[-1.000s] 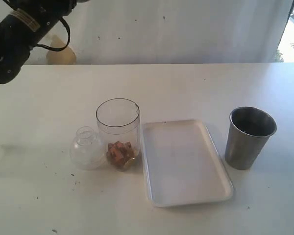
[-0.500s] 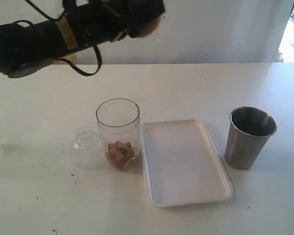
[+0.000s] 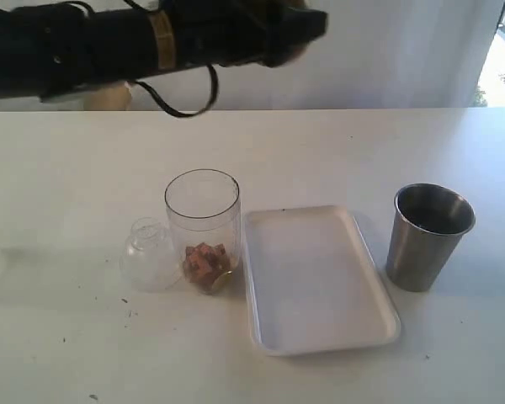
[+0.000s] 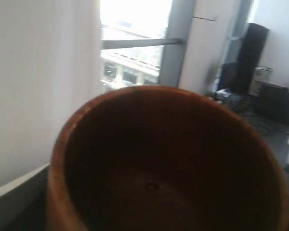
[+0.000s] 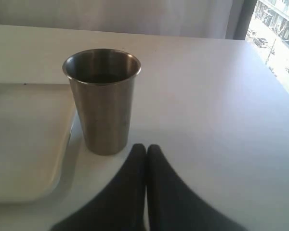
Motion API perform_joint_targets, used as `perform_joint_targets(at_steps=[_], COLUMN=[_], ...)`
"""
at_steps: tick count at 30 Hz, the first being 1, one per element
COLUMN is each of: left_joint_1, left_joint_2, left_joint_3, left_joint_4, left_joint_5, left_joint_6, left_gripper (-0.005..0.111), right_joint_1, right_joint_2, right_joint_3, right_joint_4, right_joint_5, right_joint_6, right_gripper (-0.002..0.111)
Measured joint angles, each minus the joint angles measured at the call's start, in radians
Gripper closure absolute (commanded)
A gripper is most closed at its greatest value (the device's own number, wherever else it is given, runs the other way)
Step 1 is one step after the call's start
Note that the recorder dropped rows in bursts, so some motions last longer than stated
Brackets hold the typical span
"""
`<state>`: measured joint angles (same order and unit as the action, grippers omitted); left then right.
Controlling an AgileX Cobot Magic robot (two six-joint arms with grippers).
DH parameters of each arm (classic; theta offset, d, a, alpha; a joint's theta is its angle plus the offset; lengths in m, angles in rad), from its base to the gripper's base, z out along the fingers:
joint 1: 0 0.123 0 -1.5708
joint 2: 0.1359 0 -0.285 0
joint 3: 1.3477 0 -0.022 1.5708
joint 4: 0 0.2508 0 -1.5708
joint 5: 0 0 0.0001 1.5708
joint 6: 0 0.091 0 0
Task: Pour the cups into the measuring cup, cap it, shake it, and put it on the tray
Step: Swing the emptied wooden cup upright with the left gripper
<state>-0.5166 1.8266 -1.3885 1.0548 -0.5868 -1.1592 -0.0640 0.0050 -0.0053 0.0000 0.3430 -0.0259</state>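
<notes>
**Exterior view.** The left fingers point(image 3: 307, 23) are hanging high above the far edge of the white table point(image 3: 67, 168), at the end of a dark arm reaching in from the left. What they are gripping is hard to make out here. The tall clear straight-sided plastic measuring cup point(image 3: 202, 220) is standing mid-table with brownish pieces at its bottom. It is touching the clear plastic dome cap point(image 3: 150, 255) on one side and sitting just beside the flat white rectangular tray point(image 3: 316, 282) on the other. The tapered brushed-steel tumbler point(image 3: 429, 237) is standing beyond the tray, toward the table's right edge.

**Left wrist view.** The small round brown wooden cup point(image 4: 168, 159) is filling the frame and appears empty. The fingers are hidden, but are judged to be spread wide around it. Its pour is probably finished, so the cup is now needing a place on the table.

**Right wrist view.** The right fingers point(image 5: 137, 163) are pressing together, holding nothing, near the tumbler point(image 5: 102, 101) without touching it. The next pour is calling for them to open around it.
</notes>
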Motion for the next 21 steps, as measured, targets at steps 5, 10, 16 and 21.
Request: perform_joint_targets(at_steps=[5,10,16,21], left_joint_1=[0.168,0.221,0.336,0.341], left_joint_2=[-0.047,-0.049,0.026,0.163], left_joint_3=[-0.002,0.041,0.169,0.204], left_joint_4=[0.185,0.28,0.029,-0.273], left_joint_5=[0.017,0.025,0.047,-0.033], left_joint_6=[-0.175,-0.176,0.069,0.346], left_gripper=[0.107,0.107,0.107,0.107], right_joint_1=[0.0,0.0,0.0,0.0], right_joint_2=[0.0,0.0,0.0,0.0], right_joint_3=[0.0,0.0,0.0,0.0], right_joint_4=[0.0,0.0,0.0,0.0], right_joint_5=[0.0,0.0,0.0,0.0], right_joint_6=[0.0,0.0,0.0,0.0], right_gripper=[0.108,0.108,0.108,0.108])
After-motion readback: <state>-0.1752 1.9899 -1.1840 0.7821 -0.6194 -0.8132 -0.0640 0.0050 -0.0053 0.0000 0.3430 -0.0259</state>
